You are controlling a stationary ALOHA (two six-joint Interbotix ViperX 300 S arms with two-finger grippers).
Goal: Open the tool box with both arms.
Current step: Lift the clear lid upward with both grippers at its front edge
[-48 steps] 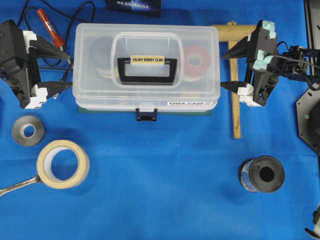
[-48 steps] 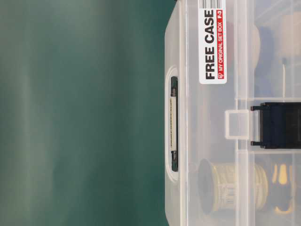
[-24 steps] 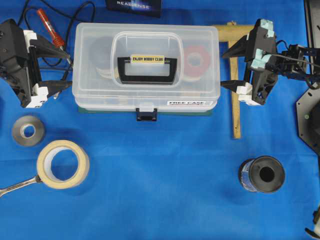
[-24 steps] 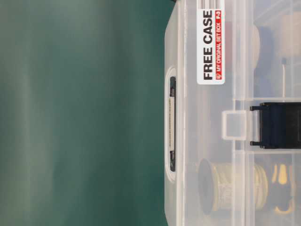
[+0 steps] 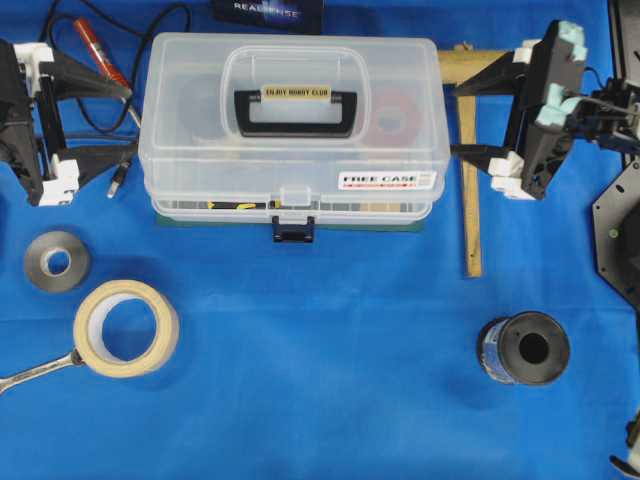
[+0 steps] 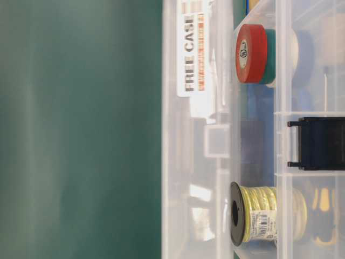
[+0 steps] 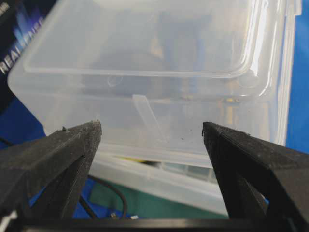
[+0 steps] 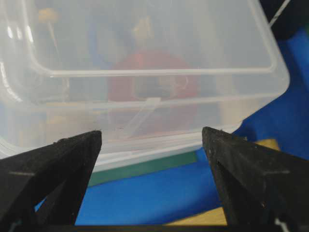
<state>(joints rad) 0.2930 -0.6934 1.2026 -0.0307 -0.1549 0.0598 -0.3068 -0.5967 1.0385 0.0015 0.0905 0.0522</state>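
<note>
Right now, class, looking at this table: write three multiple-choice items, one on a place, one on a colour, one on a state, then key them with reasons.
1. Where is the masking tape roll?
A. front left of the tool box
B. on the lid
C. beside the black spool

2. What colour is the front latch?
A. red
B. dark blue
C. yellow

3. What state is the lid in?
A. lifted at the front
B. latched flat
C. removed

Answers: 1 A, the overhead view shows it near the wrench. 2 B, it shows dark against the clear plastic. 3 A, a gap shows a red tape roll under the lid; the left gripper and right gripper stand open at the box's ends.
</note>
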